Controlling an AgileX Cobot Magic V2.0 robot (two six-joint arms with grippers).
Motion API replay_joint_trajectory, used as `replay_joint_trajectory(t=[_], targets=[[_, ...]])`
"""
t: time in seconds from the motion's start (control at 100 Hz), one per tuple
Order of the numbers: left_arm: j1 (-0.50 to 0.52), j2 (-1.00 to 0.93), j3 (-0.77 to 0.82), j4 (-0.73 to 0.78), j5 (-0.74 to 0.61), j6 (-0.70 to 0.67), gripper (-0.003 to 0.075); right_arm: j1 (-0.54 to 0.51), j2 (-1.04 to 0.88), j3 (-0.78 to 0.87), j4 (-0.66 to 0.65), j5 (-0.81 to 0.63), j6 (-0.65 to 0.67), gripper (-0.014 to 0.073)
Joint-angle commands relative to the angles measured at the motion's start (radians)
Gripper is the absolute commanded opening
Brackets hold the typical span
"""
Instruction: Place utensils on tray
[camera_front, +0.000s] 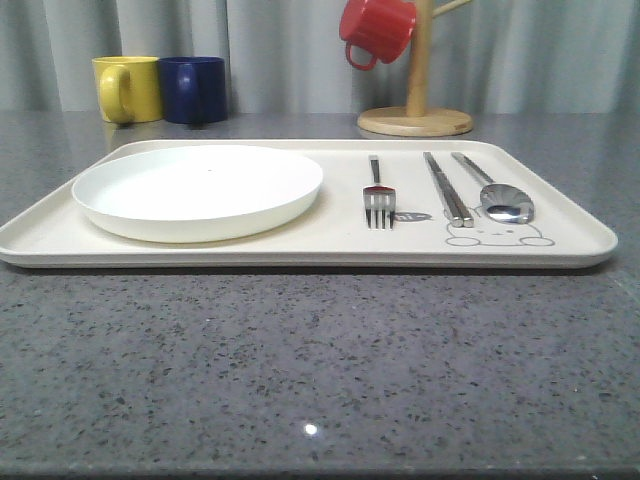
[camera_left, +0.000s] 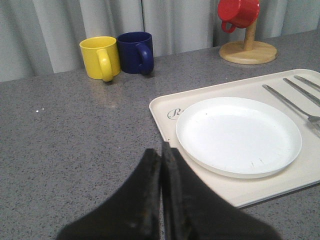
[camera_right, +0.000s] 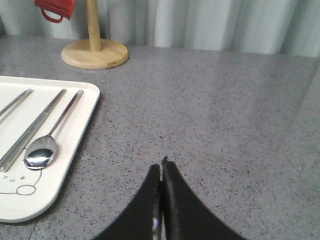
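The cream tray lies across the middle of the grey table. On its left half rests the round white plate. To the right lie the fork, the pair of flat chopsticks and the spoon, side by side. My left gripper is shut with nothing in it, hovering over the table beside the tray's left edge, near the plate. My right gripper is shut and empty, over bare table to the right of the tray and spoon.
A yellow mug and a blue mug stand at the back left. Behind the tray at the back right is a wooden mug stand with a red mug hanging on it. A curtain closes the back.
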Motion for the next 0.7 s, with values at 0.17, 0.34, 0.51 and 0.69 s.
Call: replay_joint_trajectory(t=[0.17,0.34,0.51,0.69], targets=[[-0.007,0.008,-0.025,-0.011,-0.071,0.0,-0.0019,-0.101,-0.136,0.225,0.158,-0.367,-0.133,-0.0067],[-0.007,0.008,-0.025,-0.011,-0.071,0.0,-0.0019,-0.126,-0.23,0.347,0.195,-0.385,-0.17,-0.0067],[-0.007,0.008,-0.025,-0.011,-0.071,0.0,-0.0019,-0.127,-0.298,0.368,0.229,-0.296,-0.182,-0.0067],[-0.007,0.009,-0.025,-0.011,-0.071,0.0,-0.0019,-0.127,-0.297,0.368,0.262,-0.303,-0.222,-0.0067]])
